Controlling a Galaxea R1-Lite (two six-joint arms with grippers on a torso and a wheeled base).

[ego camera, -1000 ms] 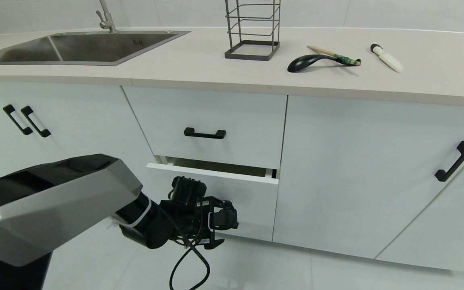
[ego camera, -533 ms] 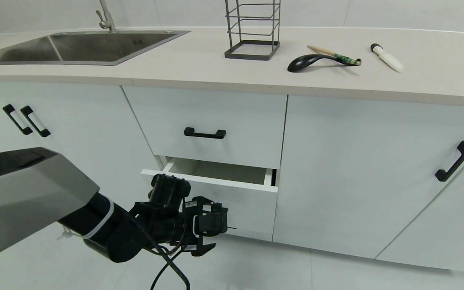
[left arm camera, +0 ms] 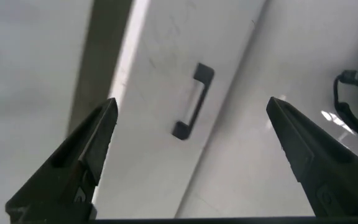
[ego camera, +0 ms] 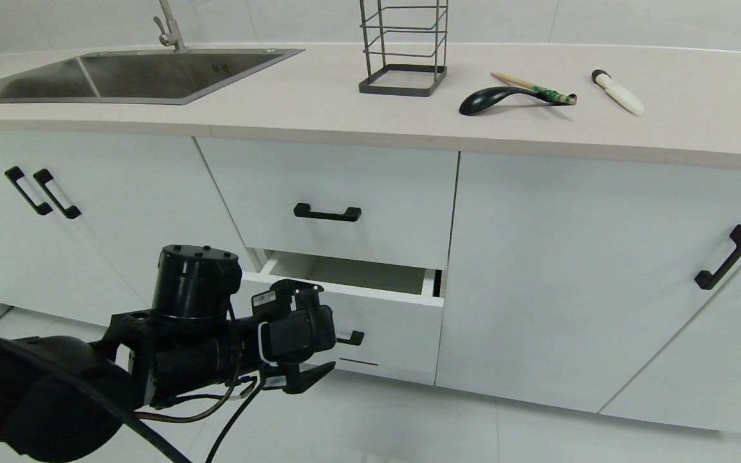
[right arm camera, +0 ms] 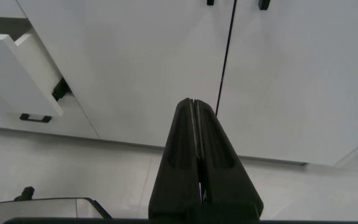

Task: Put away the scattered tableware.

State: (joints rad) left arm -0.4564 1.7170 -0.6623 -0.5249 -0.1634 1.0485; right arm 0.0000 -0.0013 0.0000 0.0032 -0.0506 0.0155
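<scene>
1. Tableware sits on the countertop (ego camera: 319, 109), to the right of the wire rack (ego camera: 402, 48). The black ladle (ego camera: 496, 98) has its bowl toward the rack. The chopsticks (ego camera: 531, 85) have green-wrapped ends and lie against the ladle's handle tip. A white utensil with a black end (ego camera: 618, 93) lies apart, further right.
2. Below the rack, the lower drawer (ego camera: 370, 315) is partly pulled out. The upper drawer (ego camera: 332, 193) is closed.
3. The left gripper (ego camera: 322, 331) is low, in front of the lower drawer's left half. Its fingers (left arm camera: 95, 140) are spread wide and hold nothing. The drawer handle (left arm camera: 191, 102) sits framed between them, apart from both.
4. The right gripper (right arm camera: 194, 124) has its fingers pressed together with nothing between them. It faces the white cabinet doors (right arm camera: 135, 62) to the right of the drawer.
5. The sink (ego camera: 119, 74) and faucet (ego camera: 168, 26) are at the counter's left end.
</scene>
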